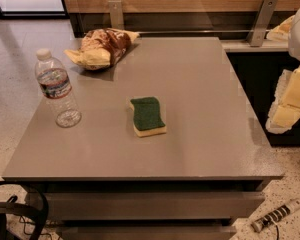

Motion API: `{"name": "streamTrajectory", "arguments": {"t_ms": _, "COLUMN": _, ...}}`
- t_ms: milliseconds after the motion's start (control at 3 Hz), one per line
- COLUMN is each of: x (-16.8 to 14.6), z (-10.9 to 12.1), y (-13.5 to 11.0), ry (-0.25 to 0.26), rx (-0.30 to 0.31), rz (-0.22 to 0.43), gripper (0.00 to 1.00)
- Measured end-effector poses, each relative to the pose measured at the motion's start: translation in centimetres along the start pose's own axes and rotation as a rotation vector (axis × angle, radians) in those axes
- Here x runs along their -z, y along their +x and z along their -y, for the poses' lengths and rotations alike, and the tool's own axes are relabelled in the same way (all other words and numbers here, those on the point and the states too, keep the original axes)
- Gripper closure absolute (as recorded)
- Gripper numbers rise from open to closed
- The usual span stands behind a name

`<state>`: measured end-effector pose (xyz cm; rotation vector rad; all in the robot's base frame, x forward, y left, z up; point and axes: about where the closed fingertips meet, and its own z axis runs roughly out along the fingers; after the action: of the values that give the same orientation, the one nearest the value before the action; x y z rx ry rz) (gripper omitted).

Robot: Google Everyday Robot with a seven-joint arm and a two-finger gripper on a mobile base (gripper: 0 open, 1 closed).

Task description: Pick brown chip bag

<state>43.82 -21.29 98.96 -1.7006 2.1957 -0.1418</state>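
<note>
The brown chip bag (102,48) lies on its side at the far left corner of the grey table (205,99). It is wrinkly, dark brown and tan with pale yellow ends. My gripper (288,104), pale yellow, hangs off the table's right edge, far from the bag and above the floor. It holds nothing that I can see.
A clear water bottle (56,89) stands upright near the table's left edge. A green-and-yellow sponge (147,116) lies mid-table. A wall with metal brackets (262,21) runs behind the table. A power strip (277,216) lies on the floor at right, and black cables (20,214) at lower left.
</note>
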Motion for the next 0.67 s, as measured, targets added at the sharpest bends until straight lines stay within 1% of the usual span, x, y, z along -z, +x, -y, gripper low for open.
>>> {"name": "streamTrajectory", "arguments": {"t_ms": 333, "x": -0.1, "z": 0.3, "y": -0.3, "ry": 0.007, "rx": 0.003, "rz": 0.01, "gripper": 0.0}}
{"name": "streamTrajectory", "arguments": {"t_ms": 667, "x": -0.4, "z": 1.7, "y": -1.5, "ry": 0.036, "rx": 0.018, "rz": 0.054, "gripper": 0.0}}
